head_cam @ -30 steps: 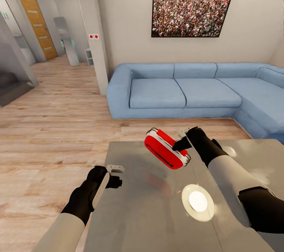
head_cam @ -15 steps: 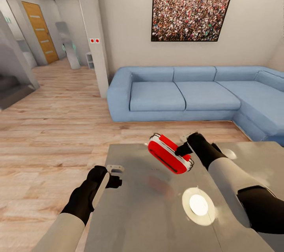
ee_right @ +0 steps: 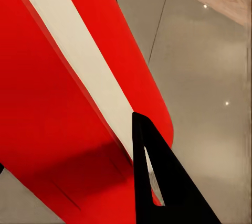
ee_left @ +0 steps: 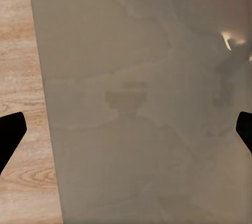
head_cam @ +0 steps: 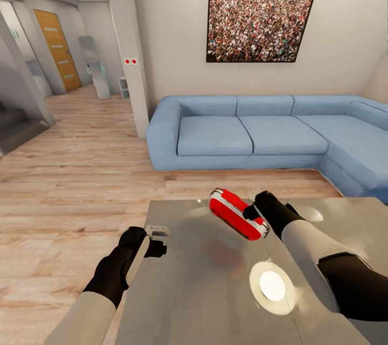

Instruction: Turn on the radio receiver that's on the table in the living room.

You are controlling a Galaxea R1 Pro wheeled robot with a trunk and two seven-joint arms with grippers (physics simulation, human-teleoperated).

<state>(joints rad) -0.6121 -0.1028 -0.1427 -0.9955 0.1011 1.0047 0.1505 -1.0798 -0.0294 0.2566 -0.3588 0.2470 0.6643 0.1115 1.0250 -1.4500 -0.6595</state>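
We see our right gripper point(head_cam: 252, 210) closed on the radio receiver point(head_cam: 237, 214), holding the red and white box tilted above the coffee table point(head_cam: 188, 291), near the tabletop's far edge. Up close, one dark finger point(ee_right: 157, 182) presses against its red and white side point(ee_right: 68, 103). Our left gripper point(head_cam: 156, 240) hovers over the tabletop's left edge, fingers point(ee_left: 10, 135) spread wide and holding nothing. A blue sofa point(head_cam: 258, 132) sits beyond the table, beneath a framed crowd picture point(head_cam: 258, 24).
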